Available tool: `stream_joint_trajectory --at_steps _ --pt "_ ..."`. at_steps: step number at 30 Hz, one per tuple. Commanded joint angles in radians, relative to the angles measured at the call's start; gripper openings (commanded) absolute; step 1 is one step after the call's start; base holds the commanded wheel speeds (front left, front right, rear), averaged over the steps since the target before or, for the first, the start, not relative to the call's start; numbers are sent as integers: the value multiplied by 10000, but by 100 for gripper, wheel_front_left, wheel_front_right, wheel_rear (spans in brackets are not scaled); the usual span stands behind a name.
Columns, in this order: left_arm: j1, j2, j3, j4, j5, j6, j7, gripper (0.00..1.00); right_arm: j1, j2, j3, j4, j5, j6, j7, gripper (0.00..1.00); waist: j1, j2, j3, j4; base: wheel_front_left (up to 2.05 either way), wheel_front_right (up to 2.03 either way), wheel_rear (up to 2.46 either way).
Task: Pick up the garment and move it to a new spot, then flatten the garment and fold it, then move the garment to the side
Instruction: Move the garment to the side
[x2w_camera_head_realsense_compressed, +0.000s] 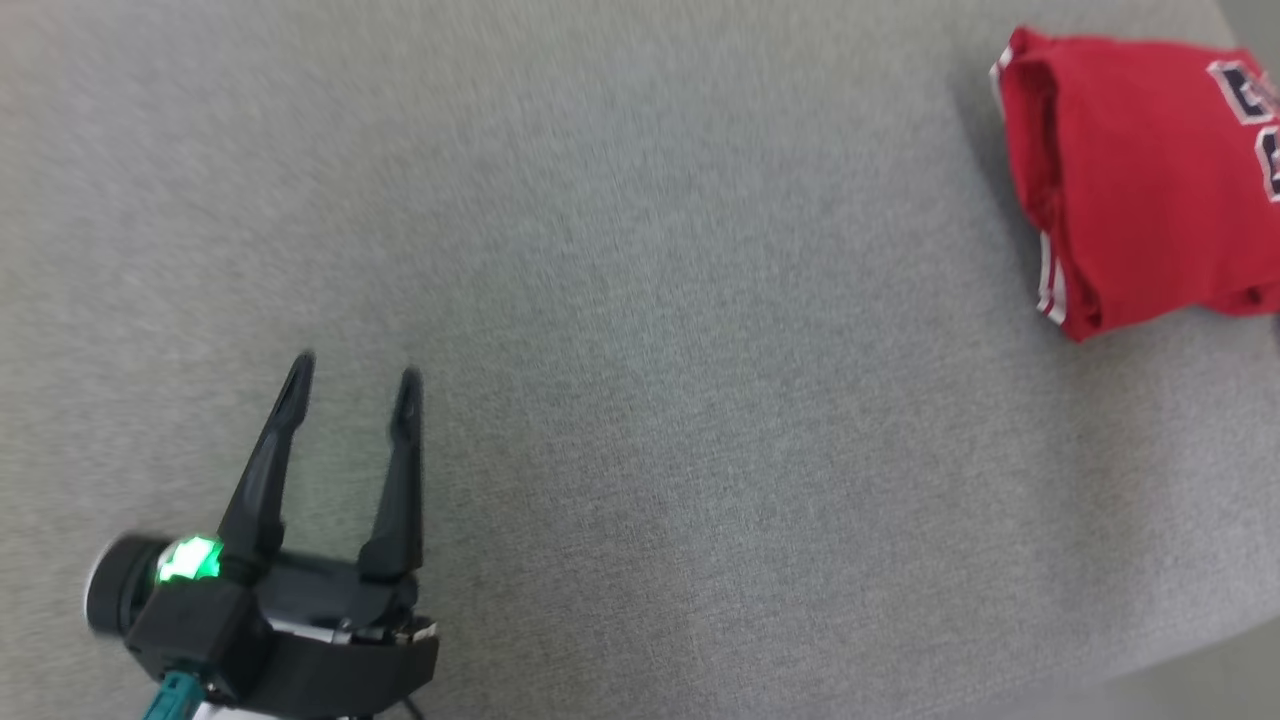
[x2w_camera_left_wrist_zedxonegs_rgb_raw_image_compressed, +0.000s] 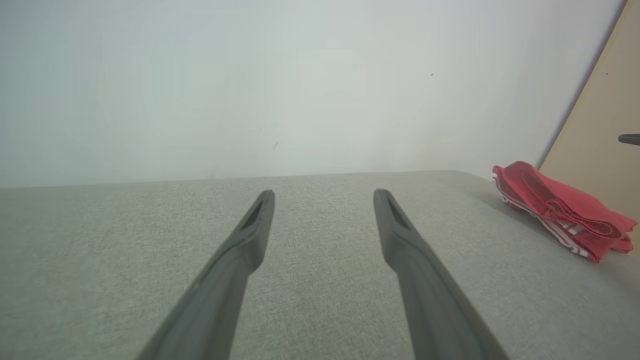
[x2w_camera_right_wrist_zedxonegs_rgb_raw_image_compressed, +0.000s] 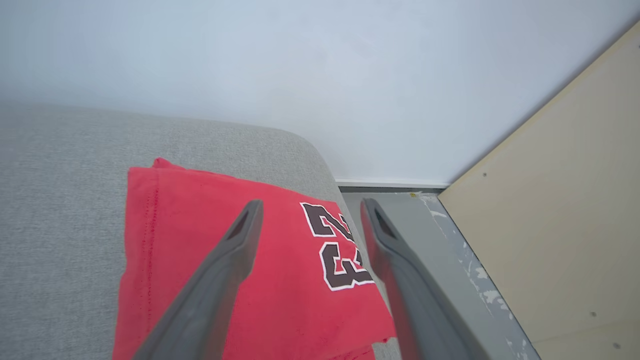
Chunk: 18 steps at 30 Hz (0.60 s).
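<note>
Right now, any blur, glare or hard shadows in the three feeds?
Head view: motion-blurred throughout, the left gripper and the red garment smeared at their edges, a green light on the wrist blooming. Left wrist view: soft even light, faint shadow beside the garment, no glare. Right wrist view: the right gripper close and soft, the garment's numerals crisp.

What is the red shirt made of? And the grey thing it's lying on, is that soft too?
The red shirt looks like soft, matte knit cloth, maybe cotton or jersey: it lies in limp folded layers with stitched seams. The grey surface looks like woven upholstery fabric, with a fine speckled weave and a rounded corner; probably padded, but that's a guess.
</note>
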Motion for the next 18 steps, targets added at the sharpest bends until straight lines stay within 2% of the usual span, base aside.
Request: stream_joint_trajectory --at_steps 1,5,10,18 --pt "311 -104 123 260 -52 58 -21 100 449 44 160 -177 222 -29 -323 100 1 0 -1043 372 0 0 0" --pt "765 -350 356 832 -36 210 -23 100 1483 -159 959 -686 599 -29 -1467 100 1 0 -1932 685 0 0 0" --pt "1399 -578 860 1317 -417 286 -23 100 2616 326 1161 -1155 605 -29 -2790 100 1 0 -2885 962 0 0 0" --pt "2373 -707 1654 1508 -740 553 -21 100 4349 996 1356 -1691 698 -29 -3762 100 1 0 -4028 1368 0 0 0"
